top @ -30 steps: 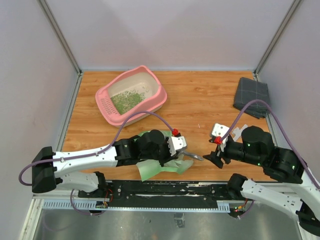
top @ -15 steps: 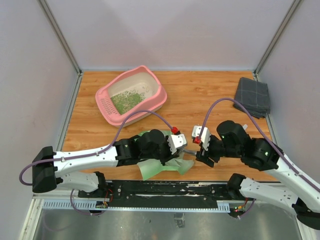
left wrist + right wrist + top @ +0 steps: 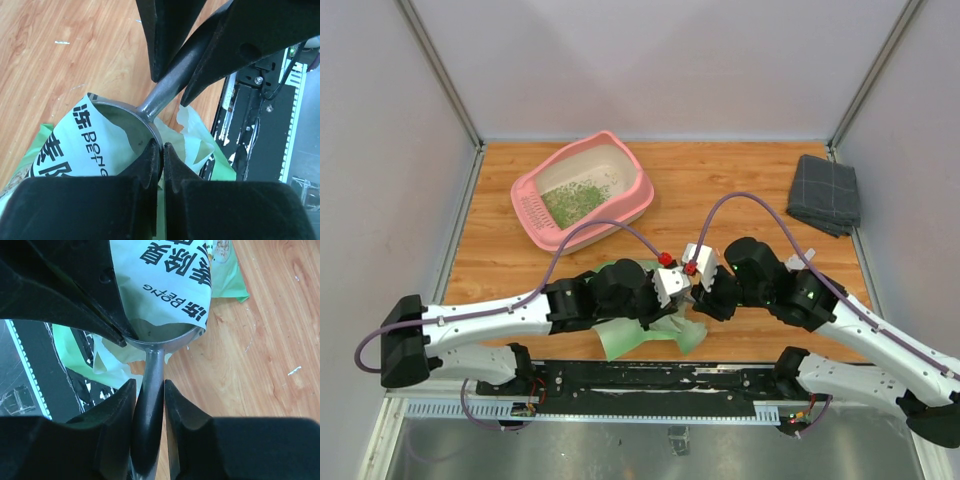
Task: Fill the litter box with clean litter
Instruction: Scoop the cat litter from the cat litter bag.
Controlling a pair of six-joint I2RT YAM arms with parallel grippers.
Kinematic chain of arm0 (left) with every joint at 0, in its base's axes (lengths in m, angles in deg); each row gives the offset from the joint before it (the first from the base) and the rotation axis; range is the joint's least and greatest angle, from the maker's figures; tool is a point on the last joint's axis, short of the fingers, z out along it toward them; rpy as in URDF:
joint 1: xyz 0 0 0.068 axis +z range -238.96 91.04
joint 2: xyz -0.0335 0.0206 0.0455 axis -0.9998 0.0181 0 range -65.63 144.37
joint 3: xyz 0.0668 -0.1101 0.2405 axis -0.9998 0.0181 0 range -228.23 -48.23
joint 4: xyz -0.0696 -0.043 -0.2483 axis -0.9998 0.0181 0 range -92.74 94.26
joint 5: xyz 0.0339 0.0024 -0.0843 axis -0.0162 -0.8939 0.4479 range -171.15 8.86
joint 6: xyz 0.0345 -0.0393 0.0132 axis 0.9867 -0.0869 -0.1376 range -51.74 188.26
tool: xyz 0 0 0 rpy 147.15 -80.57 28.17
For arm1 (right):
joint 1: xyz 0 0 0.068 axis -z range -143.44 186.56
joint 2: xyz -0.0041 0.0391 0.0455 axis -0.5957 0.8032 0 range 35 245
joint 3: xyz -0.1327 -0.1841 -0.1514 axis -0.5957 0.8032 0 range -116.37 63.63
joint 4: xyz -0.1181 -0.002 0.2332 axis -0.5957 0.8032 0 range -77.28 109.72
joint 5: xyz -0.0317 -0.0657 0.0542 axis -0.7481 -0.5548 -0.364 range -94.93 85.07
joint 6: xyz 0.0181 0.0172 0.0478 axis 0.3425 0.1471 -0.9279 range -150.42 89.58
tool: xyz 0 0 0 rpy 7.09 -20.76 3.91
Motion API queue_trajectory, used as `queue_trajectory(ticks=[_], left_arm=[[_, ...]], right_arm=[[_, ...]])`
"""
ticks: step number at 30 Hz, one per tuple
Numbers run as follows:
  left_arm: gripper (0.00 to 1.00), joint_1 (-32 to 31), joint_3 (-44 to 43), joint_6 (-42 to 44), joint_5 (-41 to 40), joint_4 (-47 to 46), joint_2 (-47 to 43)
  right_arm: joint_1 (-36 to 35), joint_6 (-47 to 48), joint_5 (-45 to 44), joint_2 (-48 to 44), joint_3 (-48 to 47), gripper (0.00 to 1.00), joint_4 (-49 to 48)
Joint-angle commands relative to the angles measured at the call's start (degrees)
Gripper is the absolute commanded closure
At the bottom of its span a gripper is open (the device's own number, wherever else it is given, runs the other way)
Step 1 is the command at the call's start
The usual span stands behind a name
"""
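Near front edge: steel scoop, bowl in crinkled bag.
Your left gripper: pinching scoop's thin rim.
Your right gripper: clamping its round handle.
Box: far left, pink, grainy litter inside.

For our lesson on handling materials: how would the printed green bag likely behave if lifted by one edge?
The green bag lies crumpled, so it is probably floppy and would sag. It looks thin, likely light, and may slide on the wooden table.
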Motion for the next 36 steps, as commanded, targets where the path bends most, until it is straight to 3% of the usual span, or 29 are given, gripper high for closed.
queue_trajectory(ticks=[1,3,4,7,9,12,16,20,22,24,27,31,36], left_arm=[[1.0,-0.1,-0.4,0.7,-0.4,-6.4,-2.7],[1.0,-0.1,0.1,0.5,-0.3,-6.9,-3.1],[1.0,-0.1,0.4,0.4,-0.3,-7.3,-3.3],[1.0,-0.1,1.2,-0.4,-0.8,-8.1,-4.3],[1.0,-0.1,2.1,-0.7,-1.1,-9.6,-5.2],[0.93,-0.1,2.9,-2.0,-3.4,-9.8,-6.3],[0.6,-0.1,2.7,-5.6,-9.2,-4.6,-8.1],[0.56,-0.1,2.9,-13.5,-11.8,0.5,-12.9],[0.48,-0.1,2.0,-19.2,-12.3,3.3,-15.4],[0.44,-0.1,-0.5,-26.1,-13.5,9.2,-17.0],[0.4,-0.1,-3.7,-28.0,-12.5,18.5,-19.6],[0.41,-0.1,-2.3,-24.4,-9.8,22.4,-27.7],[0.46,-0.1,-4.4,-19.9,-14.2,26.5,-32.1]], right_arm=[[0.6,0.1,-0.6,0.0,1.5,0.71,-2.1],[0.6,1.3,-0.3,0.2,1.9,0.64,-1.4],[0.6,2.2,-0.2,0.3,2.1,0.65,-1.0],[0.6,3.8,-0.5,0.0,2.7,0.91,-0.6],[0.6,4.3,0.2,-0.6,2.9,0.99,-1.2],[0.6,5.9,0.9,-2.3,3.2,0.99,-2.0],[0.7,14.1,1.0,-6.5,6.9,0.99,-6.4],[1.2,17.5,1.1,-5.8,5.7,0.99,-9.0],[1.3,16.4,1.1,-5.7,5.0,0.99,-10.1],[1.3,14.6,0.9,-6.9,6.4,0.99,-12.5],[1.3,12.5,1.9,-11.1,10.6,0.99,-17.1],[1.4,14.7,1.9,-17.8,12.5,0.99,-16.4],[1.3,16.2,2.8,-22.7,9.6,0.99,-9.1]])
